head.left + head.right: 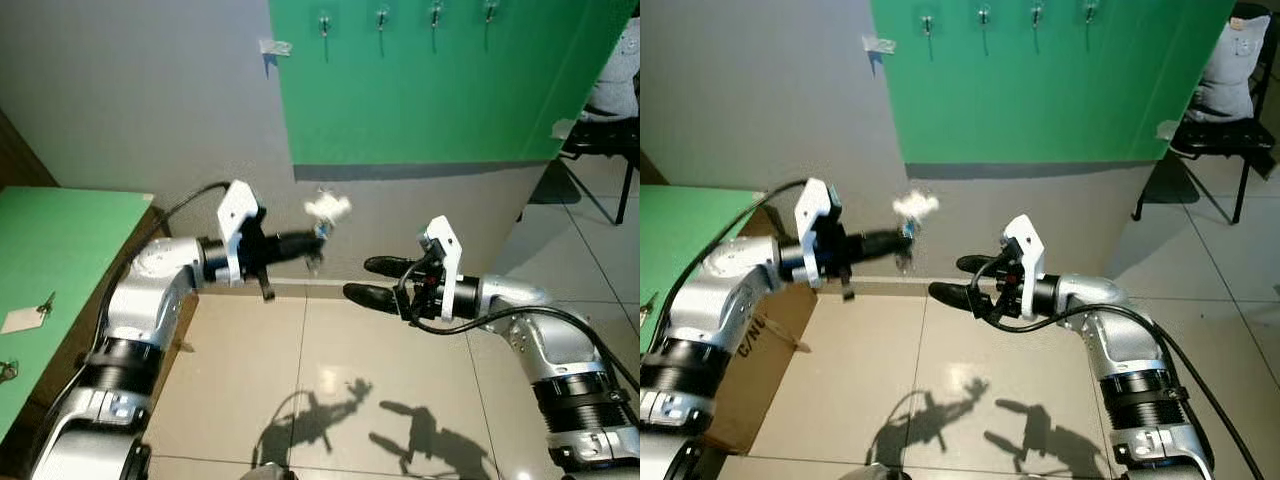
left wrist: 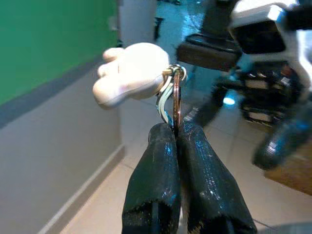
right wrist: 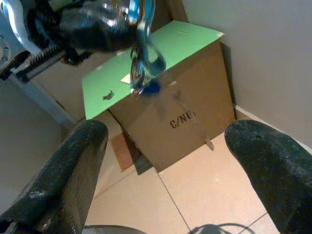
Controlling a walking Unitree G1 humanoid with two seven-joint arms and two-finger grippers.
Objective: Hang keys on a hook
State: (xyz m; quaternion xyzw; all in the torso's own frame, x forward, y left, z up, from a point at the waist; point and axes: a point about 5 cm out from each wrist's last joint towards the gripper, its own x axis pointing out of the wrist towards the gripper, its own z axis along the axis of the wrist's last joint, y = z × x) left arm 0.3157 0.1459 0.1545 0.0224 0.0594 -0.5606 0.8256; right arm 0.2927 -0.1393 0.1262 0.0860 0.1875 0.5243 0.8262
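While the cardboard box [image 3: 190, 117] is showing "C/NU", the left gripper [image 2: 176, 141] is pinching the key ring [image 2: 174, 97]; right gripper [image 1: 378, 281] is reaching out, spread.

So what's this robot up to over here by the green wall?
It is holding a set of keys with a white plush charm, pinched by the ring in its left gripper, raised in front of the grey wall. A row of hooks sits higher up on the green panel, and nothing hangs on them yet. The right gripper is held out nearby with its jaws open and empty. More keys lie on the green-topped box at the robot's left.
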